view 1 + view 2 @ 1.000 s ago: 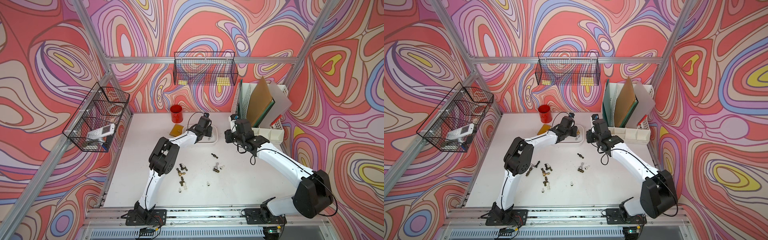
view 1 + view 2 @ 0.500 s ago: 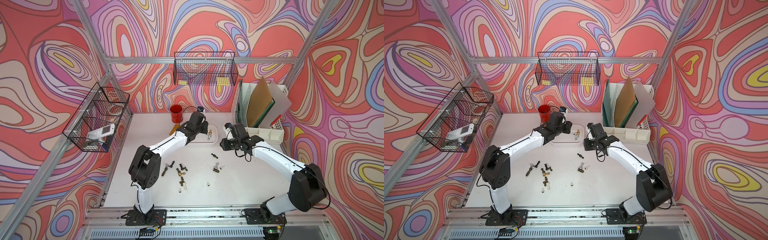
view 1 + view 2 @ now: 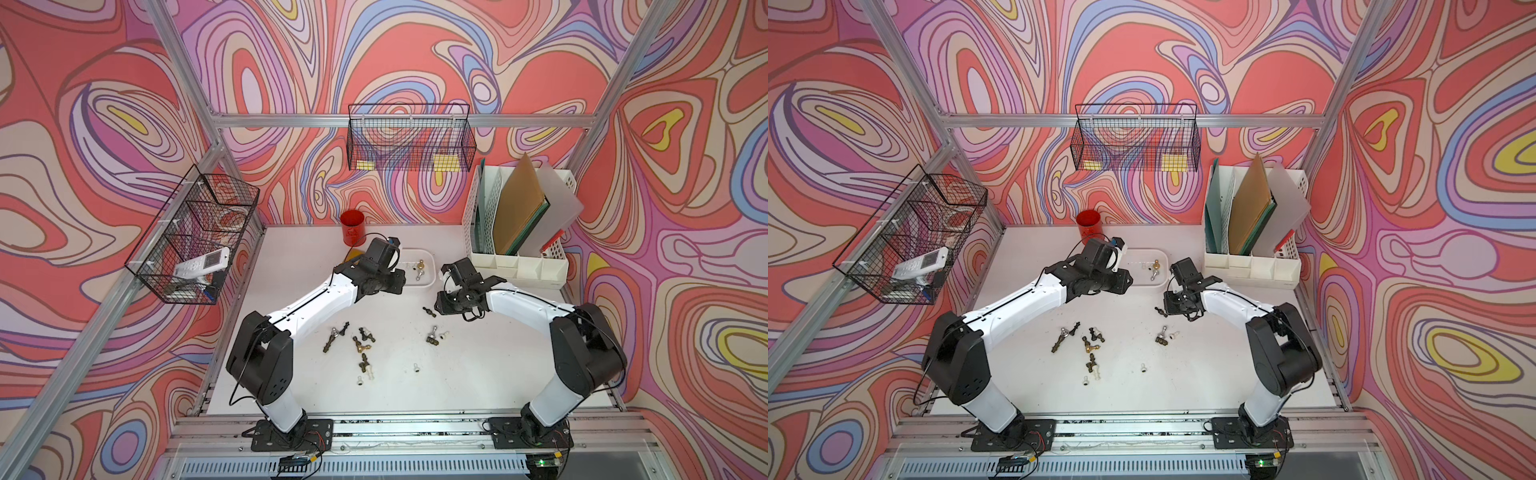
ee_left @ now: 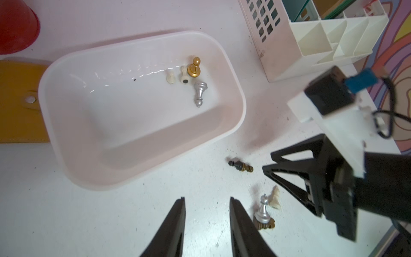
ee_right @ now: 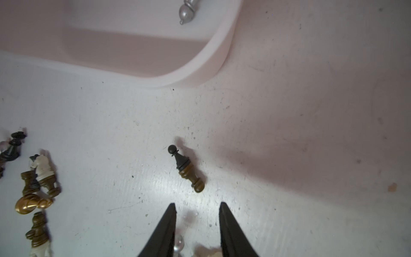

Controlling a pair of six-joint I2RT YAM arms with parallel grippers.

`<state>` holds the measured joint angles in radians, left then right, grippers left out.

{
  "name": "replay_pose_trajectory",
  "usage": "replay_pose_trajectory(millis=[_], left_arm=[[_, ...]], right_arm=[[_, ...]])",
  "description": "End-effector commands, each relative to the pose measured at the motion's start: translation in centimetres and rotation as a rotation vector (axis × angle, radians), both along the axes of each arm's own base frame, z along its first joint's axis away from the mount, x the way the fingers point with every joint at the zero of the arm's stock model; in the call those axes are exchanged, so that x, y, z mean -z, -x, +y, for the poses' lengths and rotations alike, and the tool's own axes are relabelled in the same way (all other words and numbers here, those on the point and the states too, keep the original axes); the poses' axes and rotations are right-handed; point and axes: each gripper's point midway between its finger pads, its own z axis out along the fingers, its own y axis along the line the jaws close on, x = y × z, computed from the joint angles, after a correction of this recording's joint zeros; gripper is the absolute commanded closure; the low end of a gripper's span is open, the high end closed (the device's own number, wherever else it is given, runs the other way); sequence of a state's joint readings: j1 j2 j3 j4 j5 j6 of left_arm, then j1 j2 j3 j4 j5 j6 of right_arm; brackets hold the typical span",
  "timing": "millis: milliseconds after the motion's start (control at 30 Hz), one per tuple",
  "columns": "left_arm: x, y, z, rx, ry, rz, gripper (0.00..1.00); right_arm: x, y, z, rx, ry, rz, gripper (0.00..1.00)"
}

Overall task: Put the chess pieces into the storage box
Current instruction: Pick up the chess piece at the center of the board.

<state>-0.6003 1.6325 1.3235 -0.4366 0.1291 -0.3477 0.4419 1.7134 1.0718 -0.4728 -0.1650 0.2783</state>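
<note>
Quick update: my left gripper [image 4: 206,201] had backed off the box [image 4: 124,115] and sat at its lower-left edge in both top views. Jaws were partly open, nothing in them. So I'd call that drop done. Four pieces lay toward the box's upper right in the left wrist view: a gold pawn [image 4: 194,67], a silver one [image 4: 199,93] and two white bits.

Plenty were still out on the table [image 3: 478,374], mostly the cluster [image 3: 362,345] mid-frame.

My right gripper [image 5: 197,205] was partly open, nothing pinched as far as I could tell. Its tips were just short of the dark pawn [image 5: 185,169], which lay below the box.

A second before, left was parked right over the box, hiding it. Right was up by the organiser [image 3: 519,266] and had since dropped toward that pawn.
</note>
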Motion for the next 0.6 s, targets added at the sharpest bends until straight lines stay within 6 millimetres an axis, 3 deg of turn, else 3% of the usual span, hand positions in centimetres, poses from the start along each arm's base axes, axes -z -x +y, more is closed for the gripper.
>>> replay_pose_trajectory(millis=[0, 333, 567], left_arm=[[-0.3, 2.5, 1.9, 0.031, -0.045, 0.027, 0.61], [1.6, 5.8, 2.3, 0.06, 0.0, 0.134, 0.61], [2.4, 6.3, 3.4, 0.053, -0.054, 0.136, 0.61]], right_arm=[[0.5, -1.0, 0.4, -0.047, 0.031, -0.022, 0.67], [0.9, 2.8, -0.6, 0.02, 0.016, 0.049, 0.64], [1.1, 4.5, 1.4, -0.013, -0.003, 0.054, 0.61]])
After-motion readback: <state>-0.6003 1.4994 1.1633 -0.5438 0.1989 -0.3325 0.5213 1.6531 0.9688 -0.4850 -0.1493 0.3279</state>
